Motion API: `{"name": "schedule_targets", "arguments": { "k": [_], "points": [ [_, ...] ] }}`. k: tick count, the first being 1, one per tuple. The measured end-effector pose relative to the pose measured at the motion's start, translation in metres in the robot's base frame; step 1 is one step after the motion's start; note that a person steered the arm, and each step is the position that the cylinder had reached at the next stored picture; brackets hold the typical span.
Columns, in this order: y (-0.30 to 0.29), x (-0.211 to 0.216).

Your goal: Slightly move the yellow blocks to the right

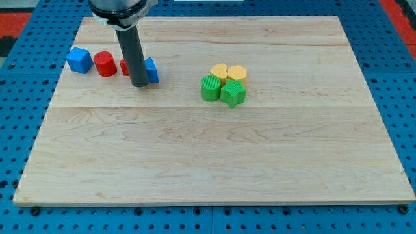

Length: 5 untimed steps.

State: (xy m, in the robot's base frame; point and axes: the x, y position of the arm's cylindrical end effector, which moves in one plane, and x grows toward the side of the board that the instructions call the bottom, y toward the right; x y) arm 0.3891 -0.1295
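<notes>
Looking at the board (214, 162): no containers, just blocks on the wood. Two yellow blocks, a rounded yellow block (219, 71) and a yellow hexagon (236, 71), sit touching near centre-top, w/ a green round block (210, 88) and green star-ish block (233, 94) tight below them. Neither yellow has a clear long axis; can't tell facing. My tip (140, 85) has no claw, bare rod. It's well left of the yellows, beside a blue block (151, 70), a red block (125, 66) partly hidden behind the rod. Further left: red cylinder (104, 64), blue cube (78, 60).

Wooden board (214, 156) (pale planks) under yellow blocks (229, 71), green blocks (222, 90)
</notes>
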Motion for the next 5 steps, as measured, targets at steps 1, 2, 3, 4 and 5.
{"name": "schedule_targets", "arguments": {
  "k": [1, 2, 3, 4, 5],
  "points": [
    [-0.001, 0.004],
    [0.001, -0.003],
    [0.02, -0.011],
    [0.051, -0.011],
    [0.077, -0.018]
  ]
}}
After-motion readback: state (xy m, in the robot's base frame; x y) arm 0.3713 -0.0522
